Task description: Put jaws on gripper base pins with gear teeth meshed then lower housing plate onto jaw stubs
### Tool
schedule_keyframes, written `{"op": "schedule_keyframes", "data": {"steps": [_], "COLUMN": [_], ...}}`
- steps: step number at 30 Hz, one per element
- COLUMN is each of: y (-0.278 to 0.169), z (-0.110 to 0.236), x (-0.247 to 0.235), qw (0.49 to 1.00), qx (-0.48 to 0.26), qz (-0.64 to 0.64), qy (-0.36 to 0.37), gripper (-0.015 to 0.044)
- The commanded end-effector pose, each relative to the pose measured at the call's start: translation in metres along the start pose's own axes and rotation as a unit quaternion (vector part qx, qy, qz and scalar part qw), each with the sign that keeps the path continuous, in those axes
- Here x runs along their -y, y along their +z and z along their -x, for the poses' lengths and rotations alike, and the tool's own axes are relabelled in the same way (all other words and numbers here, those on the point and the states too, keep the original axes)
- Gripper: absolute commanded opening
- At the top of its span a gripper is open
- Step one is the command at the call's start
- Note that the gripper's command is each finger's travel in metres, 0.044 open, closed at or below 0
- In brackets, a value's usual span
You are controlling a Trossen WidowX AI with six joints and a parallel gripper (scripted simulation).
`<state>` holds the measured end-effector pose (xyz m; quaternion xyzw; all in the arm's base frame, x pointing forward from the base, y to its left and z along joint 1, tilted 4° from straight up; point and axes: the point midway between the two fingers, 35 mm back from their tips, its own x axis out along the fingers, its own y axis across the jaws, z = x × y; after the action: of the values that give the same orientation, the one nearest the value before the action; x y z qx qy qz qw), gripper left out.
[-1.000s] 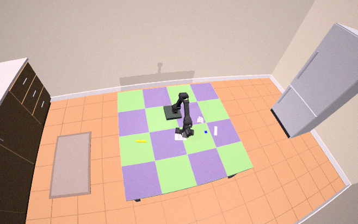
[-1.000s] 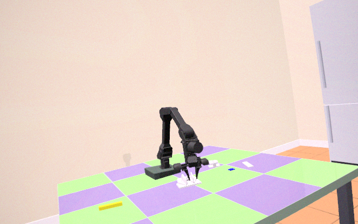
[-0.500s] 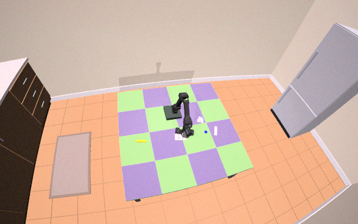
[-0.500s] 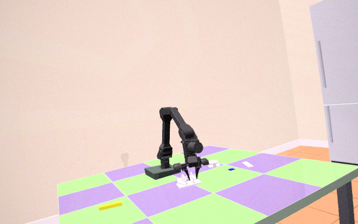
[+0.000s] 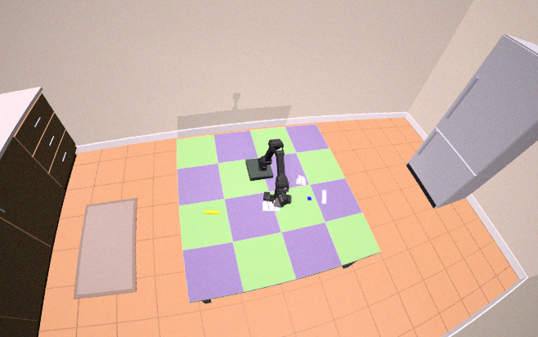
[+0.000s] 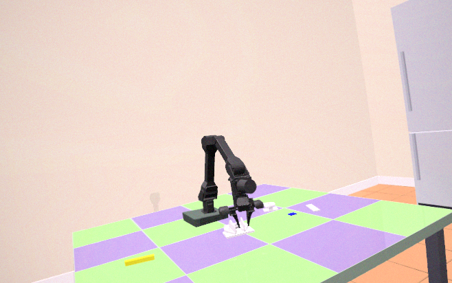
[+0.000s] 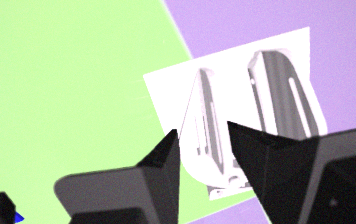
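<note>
The white gripper base [image 5: 271, 208] [image 6: 237, 235] [image 7: 227, 70] lies flat on the table. Two white upright jaws stand side by side on it. My gripper [image 6: 243, 226] [image 7: 200, 130] points down over the base and is shut on one jaw [image 6: 243, 224] [image 7: 212, 120], the left one in the wrist view. The other jaw [image 6: 232, 225] [image 7: 282, 90] stands outside my fingers. Whether the gear teeth mesh cannot be told; my finger hides part of that end. A white piece with raised parts [image 5: 301, 180] [image 6: 270, 207], perhaps the housing plate, lies apart on the table.
A white bar [image 5: 324, 196] [image 6: 312, 207] and a small blue block [image 5: 309, 198] [image 6: 292, 213] [image 7: 19, 217] lie on the refrigerator side of the base. A yellow bar [image 5: 212, 212] [image 6: 139, 259] lies on the opposite side. The arm's dark mount [image 5: 259, 174] [image 6: 197, 220] stands behind.
</note>
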<state>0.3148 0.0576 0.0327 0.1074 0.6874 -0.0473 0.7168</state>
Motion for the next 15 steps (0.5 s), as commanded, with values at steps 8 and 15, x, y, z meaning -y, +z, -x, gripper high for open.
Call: {"op": "schedule_keyframes", "data": {"steps": [8, 15], "y": [0.0000, 0.0000], "z": [0.0000, 0.0000], "x": [0.0000, 0.0000], "qw": [1.000, 1.000], "qx": [0.000, 0.000], "qz": [0.000, 0.000], "qy": [0.000, 0.000], "gripper": [0.0224, 0.0224]}}
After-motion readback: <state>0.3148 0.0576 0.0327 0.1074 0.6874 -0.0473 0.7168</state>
